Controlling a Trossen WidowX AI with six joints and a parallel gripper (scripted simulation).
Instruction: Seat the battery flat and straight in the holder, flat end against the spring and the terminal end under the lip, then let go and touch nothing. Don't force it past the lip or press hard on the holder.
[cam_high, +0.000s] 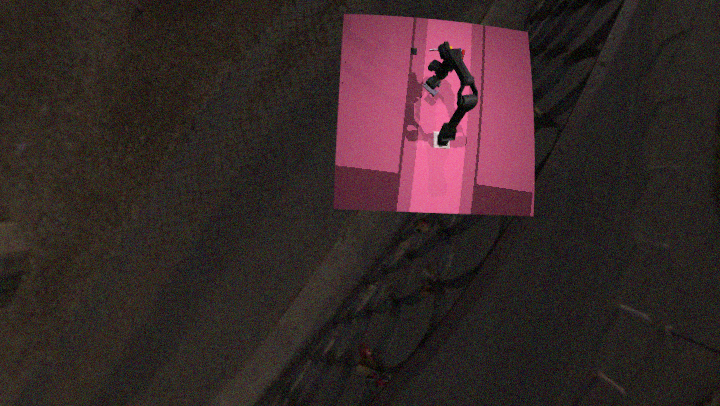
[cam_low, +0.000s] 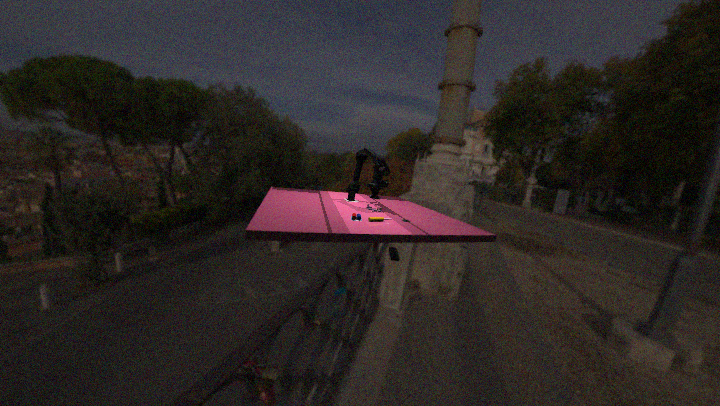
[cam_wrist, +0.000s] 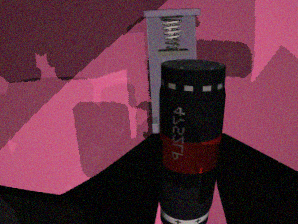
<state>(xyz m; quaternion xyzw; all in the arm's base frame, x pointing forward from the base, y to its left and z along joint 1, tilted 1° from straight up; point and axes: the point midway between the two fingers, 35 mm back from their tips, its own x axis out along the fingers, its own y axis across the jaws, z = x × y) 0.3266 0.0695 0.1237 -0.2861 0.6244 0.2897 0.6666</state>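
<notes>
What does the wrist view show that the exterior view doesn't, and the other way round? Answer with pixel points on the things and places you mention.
Wrist only: the battery's (cam_wrist: 192, 115) red band and printed lettering, and the coiled spring (cam_wrist: 171, 30) at the holder's far end.
Exterior only: the arm (cam_low: 364, 152) and a yellow-handled screwdriver (cam_low: 376, 219).
Both: the pink table top (cam_low: 292, 216) (cam_wrist: 40, 155) and the holder (cam_low: 370, 208) (cam_wrist: 156, 65).

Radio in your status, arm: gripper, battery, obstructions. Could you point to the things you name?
Gripper (cam_wrist: 188, 144) shut on battery (cam_wrist: 192, 107). Battery not yet seated; holder (cam_high: 430, 89) (cam_wrist: 154, 60) partly hidden behind it in wrist view. Nothing seen between them.
</notes>
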